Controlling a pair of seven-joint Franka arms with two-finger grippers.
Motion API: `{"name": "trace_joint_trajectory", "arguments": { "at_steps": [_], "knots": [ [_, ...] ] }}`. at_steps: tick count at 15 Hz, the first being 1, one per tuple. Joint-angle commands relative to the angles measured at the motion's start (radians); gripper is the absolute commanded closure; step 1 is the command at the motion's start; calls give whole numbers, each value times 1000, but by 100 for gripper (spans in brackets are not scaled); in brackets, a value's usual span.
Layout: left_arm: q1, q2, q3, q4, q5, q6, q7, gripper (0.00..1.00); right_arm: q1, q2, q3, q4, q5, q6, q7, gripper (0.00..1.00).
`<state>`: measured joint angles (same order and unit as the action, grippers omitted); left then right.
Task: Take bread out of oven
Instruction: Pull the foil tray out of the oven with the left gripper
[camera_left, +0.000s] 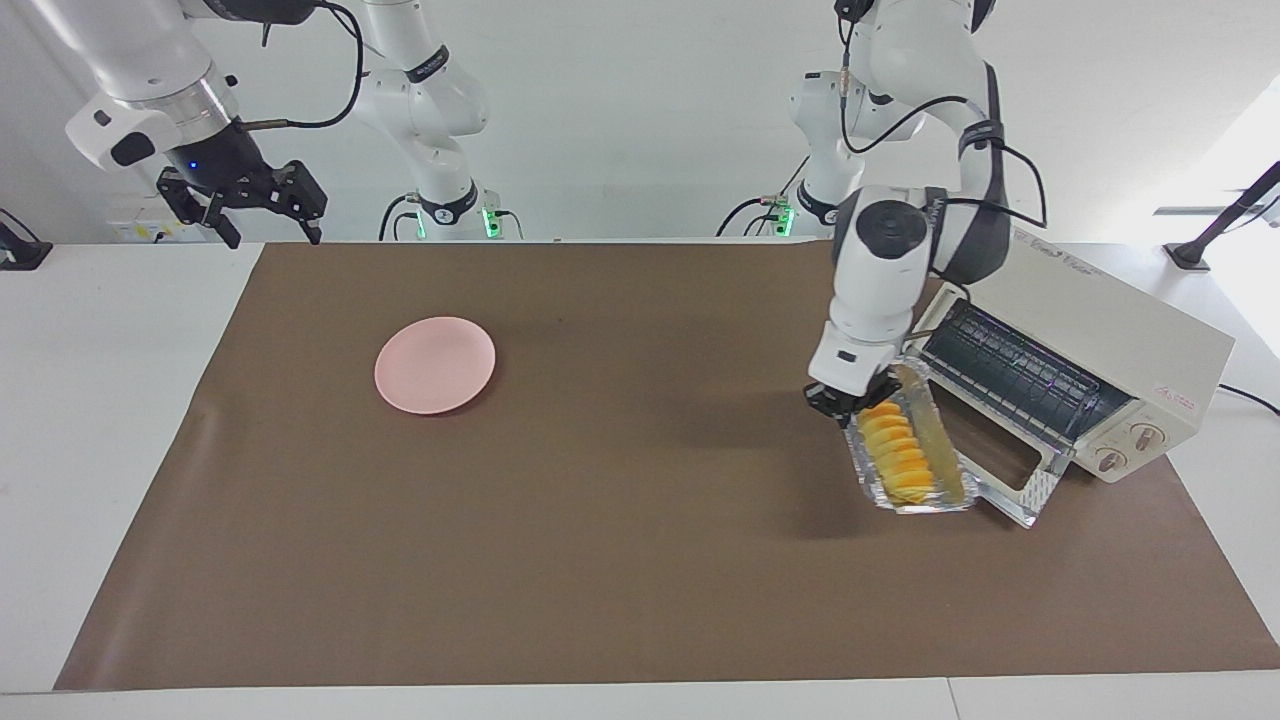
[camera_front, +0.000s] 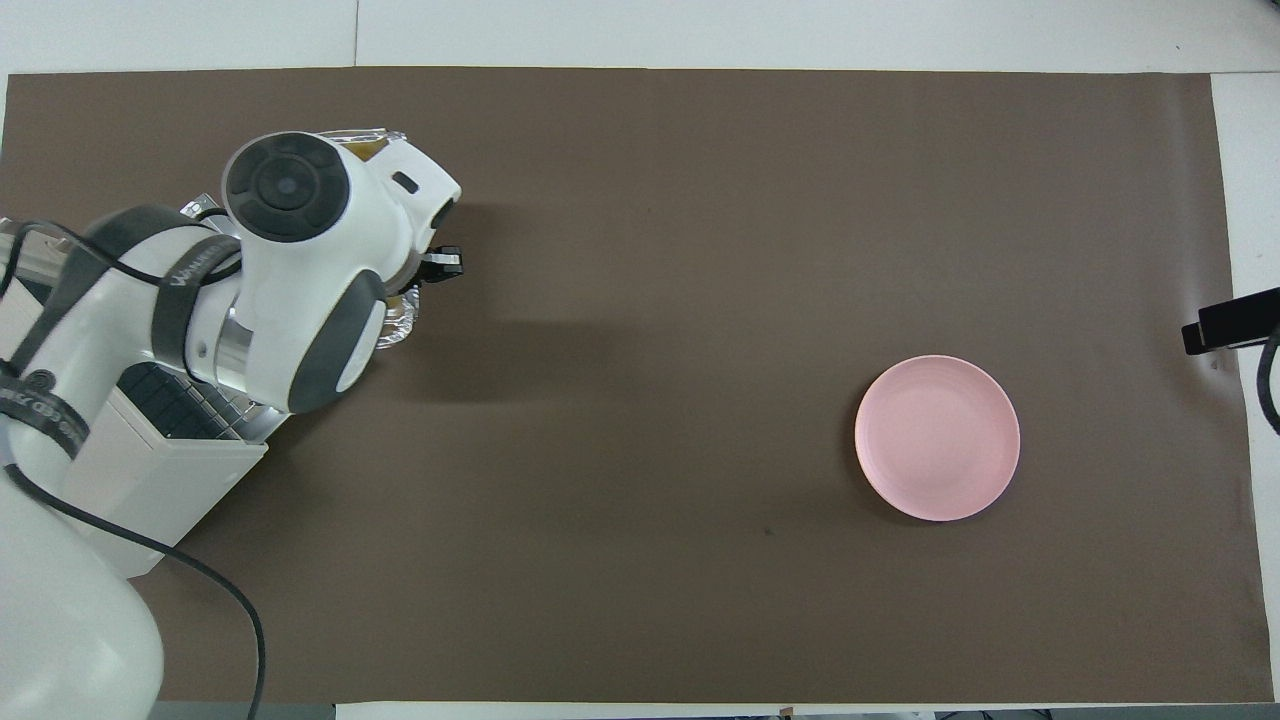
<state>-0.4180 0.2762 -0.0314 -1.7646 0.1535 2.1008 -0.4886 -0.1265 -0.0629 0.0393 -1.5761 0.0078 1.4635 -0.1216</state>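
The cream-white oven (camera_left: 1120, 340) stands at the left arm's end of the table with its glass door (camera_left: 1015, 485) dropped open. The yellow-orange ridged bread (camera_left: 897, 455) lies in a crinkled silver foil tray (camera_left: 940, 500), outside the oven, over the door's edge. My left gripper (camera_left: 850, 402) is shut on the tray's end that is nearer to the robots. In the overhead view the left arm hides the bread; only bits of the foil tray (camera_front: 398, 325) and the oven (camera_front: 150, 470) show. My right gripper (camera_left: 272, 232) waits open and raised at the right arm's end.
A pink plate (camera_left: 435, 364) sits on the brown mat (camera_left: 600, 560) toward the right arm's end; it also shows in the overhead view (camera_front: 937, 437). The oven's cable runs off the table's end.
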Motion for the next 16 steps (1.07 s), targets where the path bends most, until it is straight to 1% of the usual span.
{"name": "trace_joint_trajectory", "arguments": {
  "at_steps": [1, 2, 3, 4, 6, 8, 10, 13, 16],
  "knots": [
    [-76, 58, 19, 30, -76, 76, 45, 100, -4, -17, 1, -19, -2, -3, -15, 0],
    [-108, 86, 19, 68, -124, 84, 39, 100, -4, -17, 1, -19, -2, -3, -15, 0],
    [-167, 127, 25, 106, -152, 70, 35, 100, -4, -17, 1, -19, -2, -3, -15, 0],
    [-188, 139, 24, 111, -153, 70, 27, 100, -4, -17, 1, -19, -2, -3, -15, 0],
    [-205, 149, 22, 93, -155, 79, 22, 100, -4, -17, 1, -19, -2, -3, -15, 0],
    [-223, 155, 22, 82, -154, 85, -28, 100, -13, -17, -1, -19, -2, -34, -16, 0],
    [-223, 155, 21, 67, -154, 91, -45, 100, -19, -17, -4, -19, -2, -38, -20, 0],
    [-235, 153, 21, 48, -155, 94, -151, 100, -28, -18, -4, -18, -2, -78, -20, 0],
    [-235, 153, 21, 43, -155, 82, -174, 100, -22, -21, -4, -18, -2, -80, -13, 0]
  ]
}}
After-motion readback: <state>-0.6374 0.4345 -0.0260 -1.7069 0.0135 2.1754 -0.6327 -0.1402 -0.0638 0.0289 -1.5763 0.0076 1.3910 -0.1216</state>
